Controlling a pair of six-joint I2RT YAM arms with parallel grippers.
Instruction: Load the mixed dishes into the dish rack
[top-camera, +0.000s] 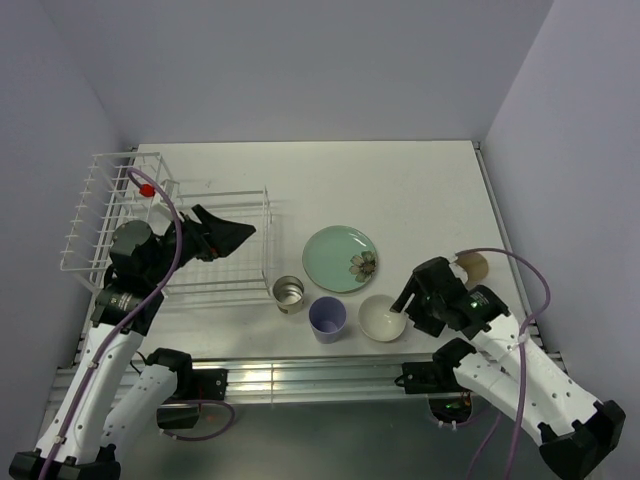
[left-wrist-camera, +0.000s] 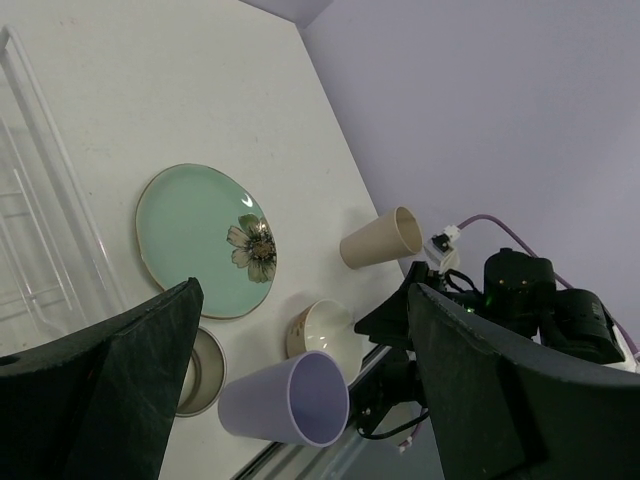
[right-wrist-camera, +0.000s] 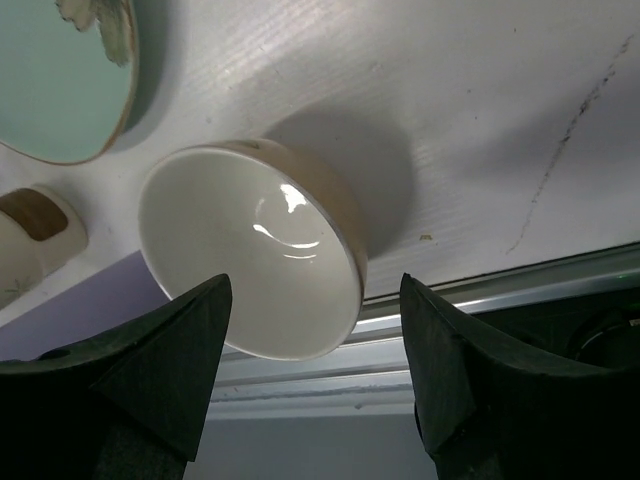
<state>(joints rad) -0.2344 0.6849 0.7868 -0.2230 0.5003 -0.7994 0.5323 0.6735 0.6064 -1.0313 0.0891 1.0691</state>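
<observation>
The white wire dish rack (top-camera: 110, 215) stands at the left; its wires show in the left wrist view (left-wrist-camera: 40, 230). My left gripper (top-camera: 238, 236) is open and empty above the rack's right half (left-wrist-camera: 305, 290). The pale green flower plate (top-camera: 340, 258) (left-wrist-camera: 195, 235), small steel cup (top-camera: 288, 293) (left-wrist-camera: 205, 370), lavender cup (top-camera: 327, 318) (left-wrist-camera: 290, 410) and cream bowl (top-camera: 381, 319) (left-wrist-camera: 325, 335) stand on the table. The beige tumbler (top-camera: 472, 266) (left-wrist-camera: 380, 238) stands upright. My right gripper (top-camera: 405, 298) is open just over the bowl's right rim (right-wrist-camera: 250, 260), fingers astride it (right-wrist-camera: 315, 285).
The white table (top-camera: 400, 190) ends at a metal rail (top-camera: 300, 375) along the near edge, close below the cups and bowl. Grey walls close in the left, back and right. The right arm's cable (top-camera: 520, 270) loops by the tumbler.
</observation>
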